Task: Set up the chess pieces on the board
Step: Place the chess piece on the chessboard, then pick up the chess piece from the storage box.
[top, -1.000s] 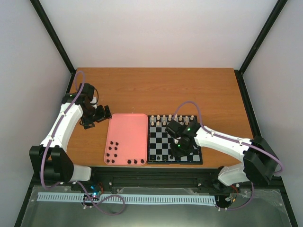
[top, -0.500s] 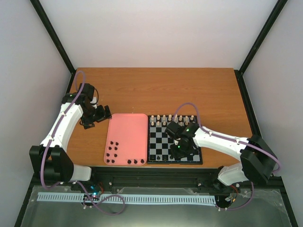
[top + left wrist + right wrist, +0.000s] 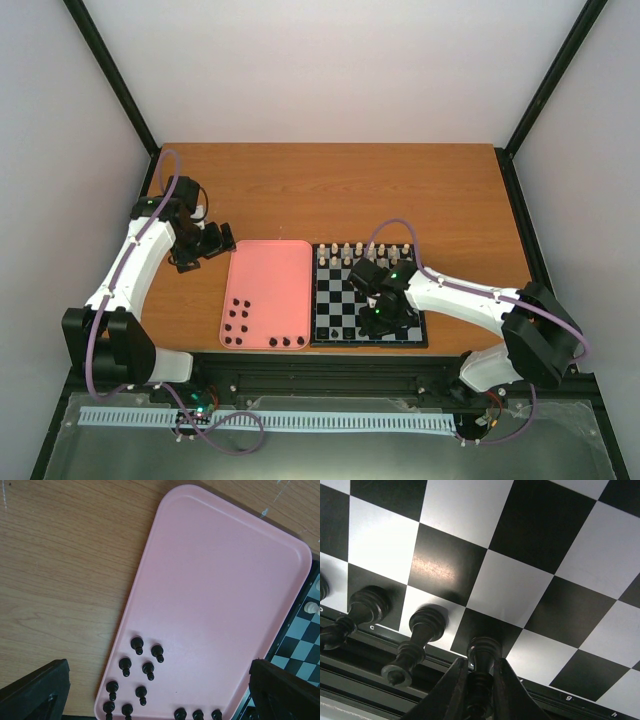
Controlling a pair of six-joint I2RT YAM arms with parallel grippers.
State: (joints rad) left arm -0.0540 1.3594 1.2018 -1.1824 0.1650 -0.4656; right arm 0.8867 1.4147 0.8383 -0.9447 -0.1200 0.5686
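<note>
Barely anything is shifting since a second ago: the right arm [image 3: 470, 295] is swinging its elbow a touch toward the left of the top view, while its wrist is keeping to the same spot over the lower edge of the board [image 3: 335, 300]. Right jaws are easing open around a black piece [image 3: 482, 652], flanking its stem from both sides at the bottom centre of the right wrist view. Its base is hanging over a dark square in the board's edge row, and I cannot tell whether it is touching. Just left of it, four more black chess pieces [image 3: 425, 625] are standing in that same row. Cream pieces [image 3: 347, 250] are lining the board's upper rows in the top view.

Left jaws are standing wide apart with nothing between them, their fingers [image 3: 37, 692] showing in the lower corners of the left wrist view. Eleven other black chess pieces [image 3: 148, 669] are sitting in the lower part of the pink tray [image 3: 225, 580], which is lying just left of the board on the table [image 3: 330, 190].
</note>
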